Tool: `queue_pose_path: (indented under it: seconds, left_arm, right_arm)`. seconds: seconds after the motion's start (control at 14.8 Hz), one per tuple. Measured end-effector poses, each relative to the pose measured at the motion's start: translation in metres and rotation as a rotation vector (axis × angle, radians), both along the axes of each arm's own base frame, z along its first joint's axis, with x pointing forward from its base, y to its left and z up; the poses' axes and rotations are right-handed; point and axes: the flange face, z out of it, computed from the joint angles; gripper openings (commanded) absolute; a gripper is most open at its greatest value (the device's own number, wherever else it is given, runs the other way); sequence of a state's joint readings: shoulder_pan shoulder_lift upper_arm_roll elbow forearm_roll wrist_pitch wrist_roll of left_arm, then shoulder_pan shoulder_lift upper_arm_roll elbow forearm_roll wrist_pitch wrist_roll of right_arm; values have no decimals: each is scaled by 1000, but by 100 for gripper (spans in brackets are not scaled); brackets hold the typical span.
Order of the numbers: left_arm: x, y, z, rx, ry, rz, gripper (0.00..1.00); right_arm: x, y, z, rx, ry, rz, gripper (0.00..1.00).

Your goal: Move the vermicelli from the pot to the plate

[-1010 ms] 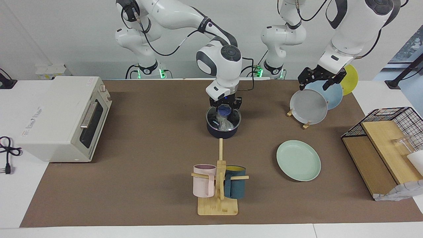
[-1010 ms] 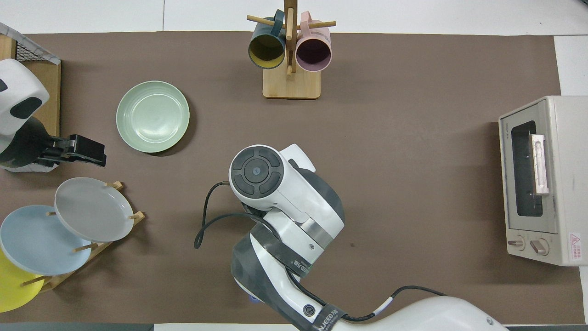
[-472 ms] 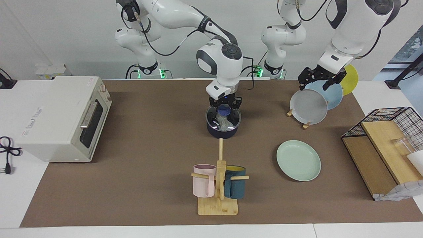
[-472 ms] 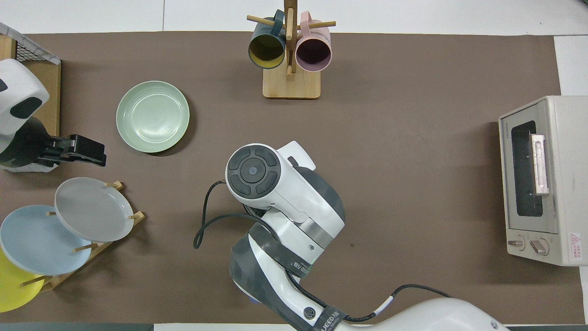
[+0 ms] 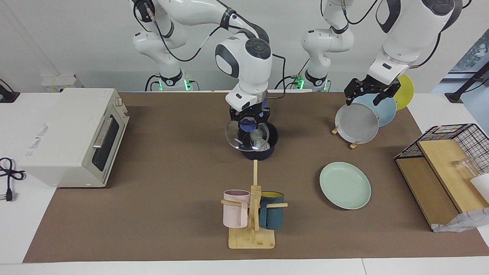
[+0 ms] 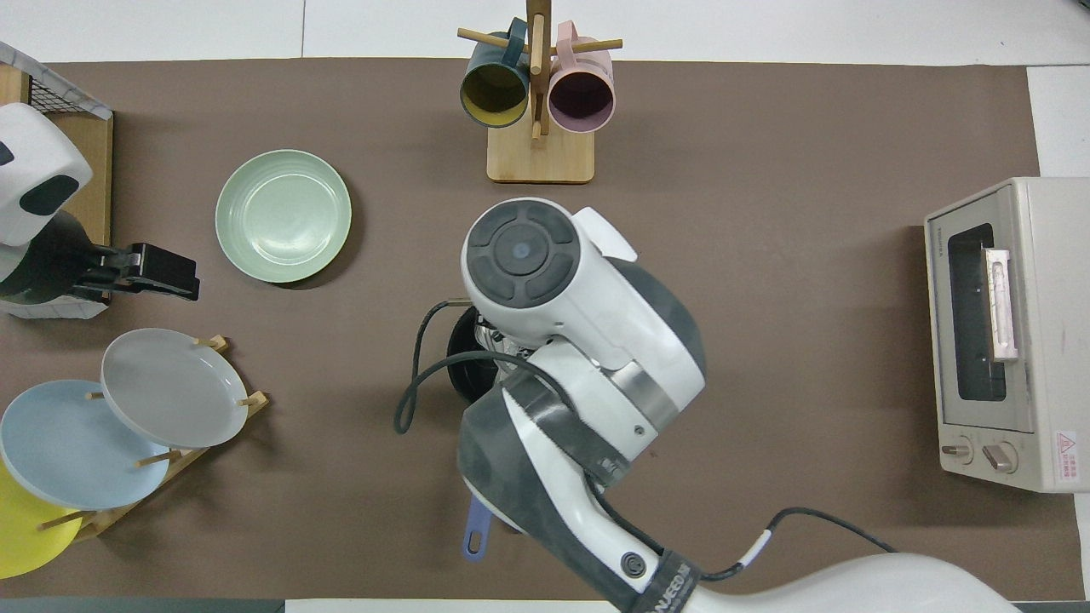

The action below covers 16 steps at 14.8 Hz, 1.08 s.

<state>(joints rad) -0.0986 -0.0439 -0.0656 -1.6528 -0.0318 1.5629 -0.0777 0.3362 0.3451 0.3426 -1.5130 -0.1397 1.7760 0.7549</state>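
The dark navy pot stands at the middle of the table, its blue handle pointing toward the robots. The vermicelli lies inside it as a pale clump, partly seen through the glass lid. My right gripper is shut on the lid's blue knob and holds the lid tilted, just above the pot's rim and shifted toward the right arm's end. In the overhead view the right arm hides most of the pot. The mint-green plate lies empty, farther from the robots, toward the left arm's end. My left gripper waits open high up, farther from the robots than the plate rack.
A rack with grey, light blue and yellow plates stands nearer the robots than the left gripper. A wooden mug tree with a pink and a teal mug stands farther out than the pot. A toaster oven sits at the right arm's end, a wire basket with boards at the left arm's end.
The right gripper has lifted the glass lid off the pot and carried it up and a little toward the right arm's end. The left arm has not moved.
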Motion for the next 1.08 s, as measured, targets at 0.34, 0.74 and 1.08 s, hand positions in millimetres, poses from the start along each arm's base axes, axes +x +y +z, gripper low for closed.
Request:
queue_pose_path:
  seconds: [0.34,0.74,1.08]
  left_arm:
    - [-8,-81,-14,-8,-38,-48,100]
    - [-21,-220,-119,-19,-17,-147,100]
    - [-36,-262,-204,-52,-29,-151,100]
  right_arm:
    - [50,-100,9,-9,37,101,55]
    - [90,-222,-1,6,81,214,55]
    - [80,-257,-46,9,55,241,55]
